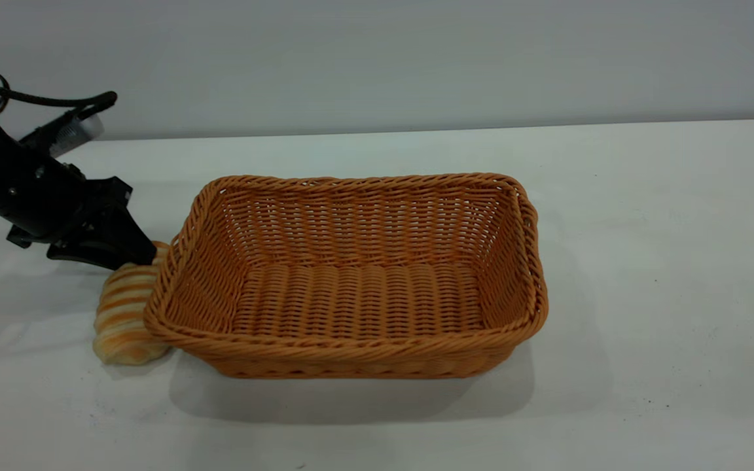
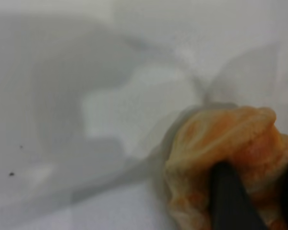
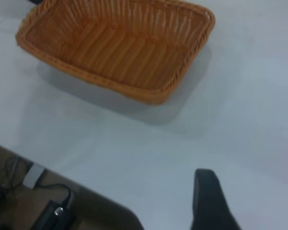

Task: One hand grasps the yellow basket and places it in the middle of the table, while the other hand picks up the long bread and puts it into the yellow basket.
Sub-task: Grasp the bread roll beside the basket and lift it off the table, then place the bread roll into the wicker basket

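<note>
- The left gripper (image 1: 136,256) bears down on the far end of the long bread (image 1: 123,314), fingers straddling the loaf, which lies on the table (image 1: 645,261); a firm hold cannot be confirmed.
- The loaf's long axis runs twelve to six, touching the nine o'clock wall of the yellow basket (image 1: 351,275).
- Ridged, cream and orange-brown.
- The right gripper (image 3: 209,201) sits well apart; it is open, but how far cannot be told.

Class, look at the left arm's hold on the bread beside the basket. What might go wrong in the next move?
1. The left gripper holds only the far end of the long bread, so the loaf may sag or slip out.
2. The bread lies tight against the yellow basket; lifting could catch the braided rim and drag the basket off its spot.
</note>
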You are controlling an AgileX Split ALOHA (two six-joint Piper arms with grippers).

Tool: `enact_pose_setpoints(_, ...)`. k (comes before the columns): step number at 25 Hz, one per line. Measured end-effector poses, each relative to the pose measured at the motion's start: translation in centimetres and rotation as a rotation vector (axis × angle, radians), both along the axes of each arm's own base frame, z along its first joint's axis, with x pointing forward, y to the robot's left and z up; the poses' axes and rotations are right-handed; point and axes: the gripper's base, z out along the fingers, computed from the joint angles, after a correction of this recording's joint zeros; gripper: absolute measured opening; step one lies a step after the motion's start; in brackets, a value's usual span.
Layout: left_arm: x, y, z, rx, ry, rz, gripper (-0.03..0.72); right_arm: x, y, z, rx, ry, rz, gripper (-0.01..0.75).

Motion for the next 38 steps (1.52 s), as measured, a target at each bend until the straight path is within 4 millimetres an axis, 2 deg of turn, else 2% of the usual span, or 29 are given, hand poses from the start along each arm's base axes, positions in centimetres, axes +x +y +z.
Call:
enact_pose_setpoints(1,0.0,-0.1,-0.1,0.001,0.001,-0.001,0.313,-0.4,-0.1,-0.1,-0.001,0.004,-0.005,0.415)
enact_pose_setpoints(3,0.0,-0.2,-0.2,0.007,0.002,-0.009,0.219,-1.2,-0.4,-0.3,-0.009,0.012,-0.018,0.405)
enact_pose_setpoints(5,0.0,-0.2,-0.2,0.021,-0.001,-0.028,0.084,-1.9,-0.8,-0.5,-0.017,0.019,-0.038,0.400)
enact_pose_setpoints(7,0.0,-0.1,-0.2,0.029,-0.001,-0.037,0.031,-2.6,-1.1,-0.8,-0.028,0.031,-0.052,0.399)
enact_pose_setpoints(13,0.0,-0.3,2.1,0.067,-0.011,-0.077,0.030,-4.4,-1.7,-1.3,-0.050,0.018,-0.061,0.397)
enact_pose_setpoints(16,0.0,-0.3,4.6,0.075,-0.050,-0.082,0.030,-4.4,-1.7,-1.4,-0.058,0.025,-0.064,0.397)
enact_pose_setpoints(23,-0.3,-0.5,12.3,0.084,-0.202,-0.100,0.030,-4.5,-1.8,-1.5,-0.068,0.041,-0.064,0.397)
enact_pose_setpoints(26,-0.8,-1.0,14.6,0.072,-0.240,-0.111,0.028,-4.5,-1.8,-1.5,-0.068,0.040,-0.064,0.397)
enact_pose_setpoints(28,-1.0,-2.0,15.5,0.052,-0.254,-0.131,0.028,-4.5,-1.8,-1.5,-0.068,0.040,-0.064,0.397)
enact_pose_setpoints(30,-1.1,-3.9,15.8,0.032,-0.257,-0.171,0.028,-4.5,-1.8,-1.5,-0.068,0.040,-0.064,0.397)
enact_pose_setpoints(35,-1.7,-9.7,15.7,0.025,-0.274,-0.294,0.027,-4.5,-1.8,-1.5,-0.068,0.040,-0.064,0.397)
enact_pose_setpoints(38,-1.9,-12.4,15.7,0.031,-0.304,-0.314,0.027,-4.5,-1.8,-1.5,-0.069,0.040,-0.064,0.397)
